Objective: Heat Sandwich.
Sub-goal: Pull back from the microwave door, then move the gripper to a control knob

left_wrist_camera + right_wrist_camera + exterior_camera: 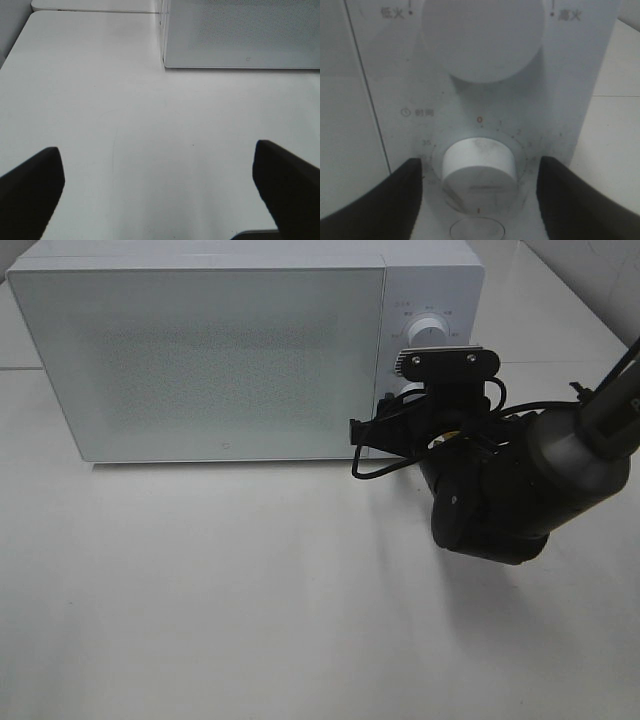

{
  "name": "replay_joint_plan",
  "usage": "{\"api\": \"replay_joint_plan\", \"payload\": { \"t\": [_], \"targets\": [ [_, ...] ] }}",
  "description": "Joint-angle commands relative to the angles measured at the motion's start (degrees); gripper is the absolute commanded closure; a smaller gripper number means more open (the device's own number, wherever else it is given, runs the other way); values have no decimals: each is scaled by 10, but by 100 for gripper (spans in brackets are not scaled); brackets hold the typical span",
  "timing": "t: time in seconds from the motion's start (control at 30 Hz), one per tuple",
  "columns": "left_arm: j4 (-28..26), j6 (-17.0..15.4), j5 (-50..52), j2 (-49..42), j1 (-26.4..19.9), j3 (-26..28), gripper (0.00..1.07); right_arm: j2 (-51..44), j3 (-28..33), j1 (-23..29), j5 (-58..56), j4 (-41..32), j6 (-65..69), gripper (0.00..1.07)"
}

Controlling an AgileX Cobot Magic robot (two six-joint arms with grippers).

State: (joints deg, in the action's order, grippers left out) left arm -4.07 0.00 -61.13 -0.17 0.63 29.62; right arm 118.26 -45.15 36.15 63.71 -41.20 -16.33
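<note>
Two fingers of my right gripper are standing apart on either side of the timer knob. A sliver of panel is showing at each side, so I am not gripping it yet. My left gripper is hanging wide open over bare table, holding nothing. In the high view the microwave is sitting at 12 o'clock on the table, with its controls at about 1 o'clock and its frosted door shut. I am not seeing the sandwich anywhere; I am guessing it is lying behind that door, but I cannot tell.

I am worrying about closing off-centre: one pad would be landing first, and the smooth round knob would be slipping as I twist, leaving the timer short of its mark. Twisting too far is risking overheating. Pushing in while turning is risking shoving the microwave back towards 12 o'clock. The power knob is sitting close, at 12 o'clock from the timer, so drifting that way is risking bumping it.
</note>
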Motion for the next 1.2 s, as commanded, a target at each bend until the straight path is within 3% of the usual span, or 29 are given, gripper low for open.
{"api": "replay_joint_plan", "payload": {
  "t": [0.03, 0.2, 0.27, 1.2],
  "targets": [
    [1, 0, 0, -12, -1, -1, 9, -2, -5, 1, 11, 3, 1, 66],
    [1, 0, 0, -12, -1, -1, 9, -2, -5, 1, 15, 3, 1, 90],
    [1, 0, 0, -12, -1, -1, 9, -2, -5, 1, 20, 3, 1, 94],
    [1, 0, 0, -12, -1, -1, 9, -2, -5, 1, 27, 6, 84, 92]
  ]
}}
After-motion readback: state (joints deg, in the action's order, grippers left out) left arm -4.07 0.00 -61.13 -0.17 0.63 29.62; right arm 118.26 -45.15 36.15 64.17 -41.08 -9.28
